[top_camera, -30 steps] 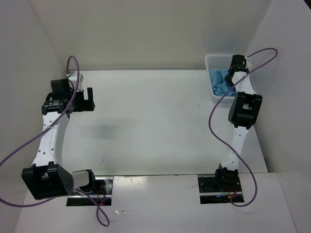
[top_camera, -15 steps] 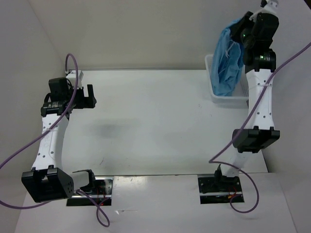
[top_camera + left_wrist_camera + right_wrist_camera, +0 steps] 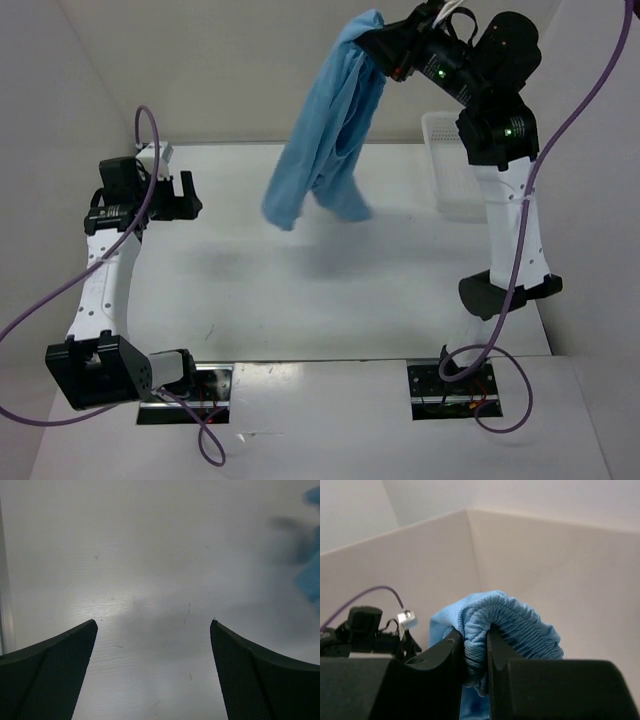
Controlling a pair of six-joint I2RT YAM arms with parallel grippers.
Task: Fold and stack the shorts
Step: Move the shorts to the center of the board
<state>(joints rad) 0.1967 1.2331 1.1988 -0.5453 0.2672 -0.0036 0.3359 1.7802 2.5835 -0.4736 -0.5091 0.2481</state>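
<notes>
The light blue shorts (image 3: 330, 140) hang in the air over the far middle of the table, held by their gathered waistband (image 3: 515, 625). My right gripper (image 3: 375, 45) is shut on that waistband, raised high and reaching left. A blurred blue edge of the shorts shows at the right of the left wrist view (image 3: 310, 580). No drawstring is visible. My left gripper (image 3: 182, 197) is open and empty, well above the table at the far left; its fingers (image 3: 55, 675) frame bare table.
A white mesh basket (image 3: 450, 180) stands at the far right of the table, partly behind the right arm. White walls close in the back and both sides. Purple cables loop beside each arm.
My right gripper has lifted the shorts out of the basket and swung them up and left over the table. The left arm has barely moved.
</notes>
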